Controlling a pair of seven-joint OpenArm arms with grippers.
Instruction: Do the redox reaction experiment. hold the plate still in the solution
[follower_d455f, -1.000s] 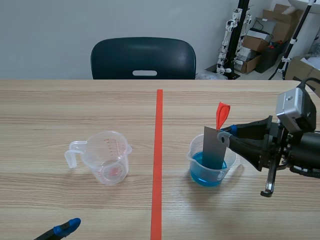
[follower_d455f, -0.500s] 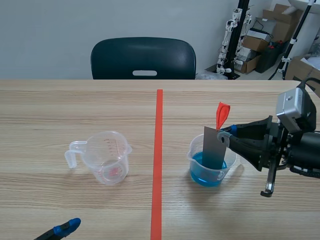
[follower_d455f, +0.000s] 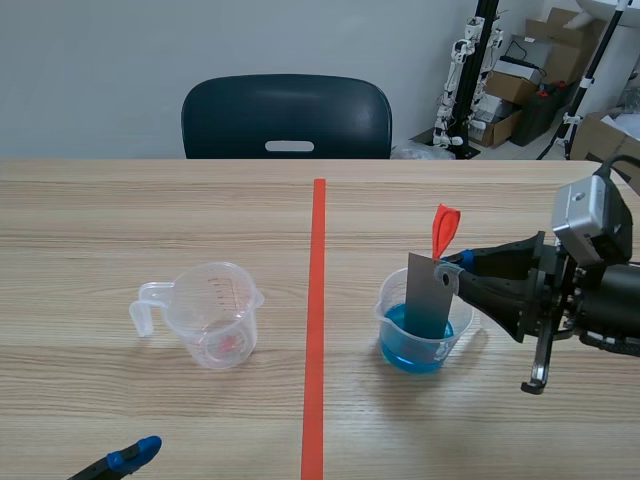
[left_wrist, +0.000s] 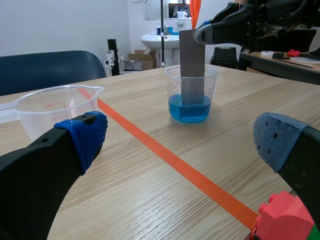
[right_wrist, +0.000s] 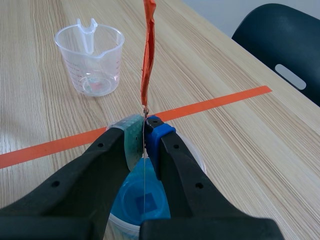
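Observation:
A grey metal plate (follower_d455f: 428, 295) with an orange-red tag (follower_d455f: 442, 228) stands upright in a clear beaker (follower_d455f: 418, 335) of blue solution, its lower end dipped in the liquid. My right gripper (follower_d455f: 452, 272) is shut on the plate's upper corner, coming in from the right. In the right wrist view the plate (right_wrist: 145, 175) shows edge-on, pinched between the pads, with the tag (right_wrist: 148, 55) rising above and the blue solution (right_wrist: 140, 197) below. The left wrist view shows the plate (left_wrist: 192, 60) in the beaker (left_wrist: 190, 97) ahead. My left gripper (left_wrist: 175, 145) stands open, low at the table's near left.
An empty clear measuring cup (follower_d455f: 208, 312) with a handle stands left of the orange-red tape line (follower_d455f: 316, 320). A dark chair (follower_d455f: 287, 117) stands behind the table's far edge. A red block (left_wrist: 280, 217) lies under my left gripper's right finger.

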